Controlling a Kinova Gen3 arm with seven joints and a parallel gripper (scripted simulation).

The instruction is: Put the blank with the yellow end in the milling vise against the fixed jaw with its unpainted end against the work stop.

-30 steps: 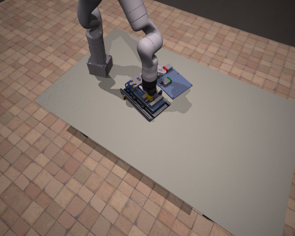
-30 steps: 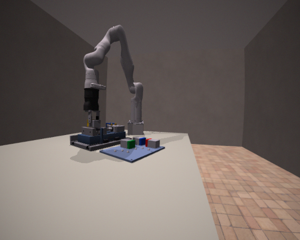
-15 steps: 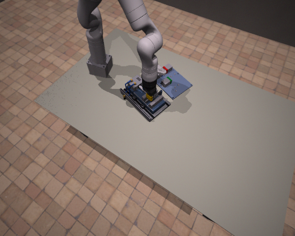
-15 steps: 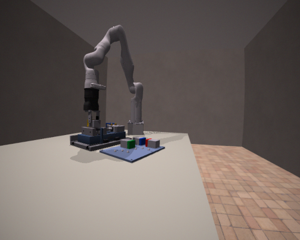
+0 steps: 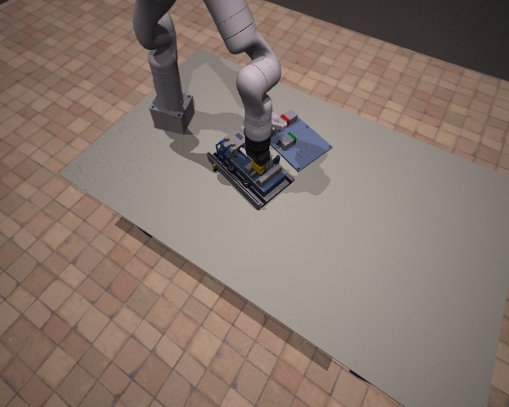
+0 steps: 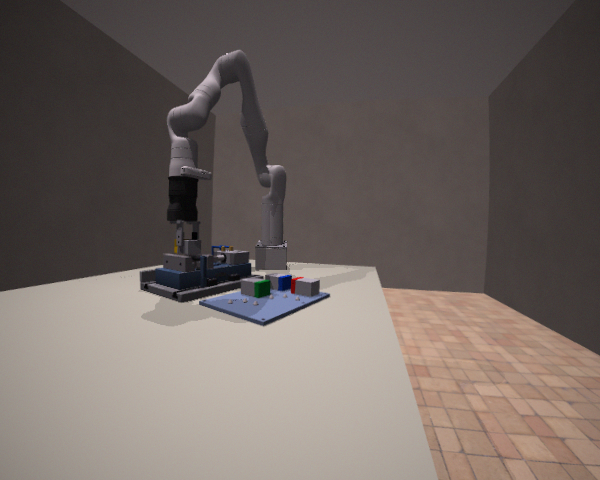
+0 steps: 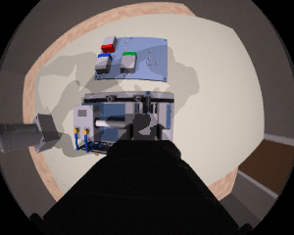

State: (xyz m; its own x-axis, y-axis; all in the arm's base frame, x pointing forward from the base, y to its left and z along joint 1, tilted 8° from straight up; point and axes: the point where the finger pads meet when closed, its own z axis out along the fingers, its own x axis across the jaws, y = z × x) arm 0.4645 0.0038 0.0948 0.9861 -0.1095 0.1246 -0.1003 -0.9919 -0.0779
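My gripper [image 5: 260, 165] points straight down over the milling vise [image 5: 250, 177] and is shut on the grey blank with the yellow end [image 5: 258, 166]. In the exterior view the blank [image 6: 189, 245] hangs just above the vise [image 6: 197, 273], with its yellow end [image 6: 175, 242] facing left. The blank sits over the gap between the jaws. In the wrist view the blank's grey end shows just past my own body, over the vise [image 7: 126, 117].
A blue plate [image 5: 300, 144] beside the vise holds the green-ended blank [image 6: 255, 286], the blue-ended blank [image 6: 279, 281] and the red-ended blank [image 6: 305, 285]. Blue hoses [image 5: 221, 147] rise at the vise's far end. The arm's base [image 5: 172, 111] stands behind.
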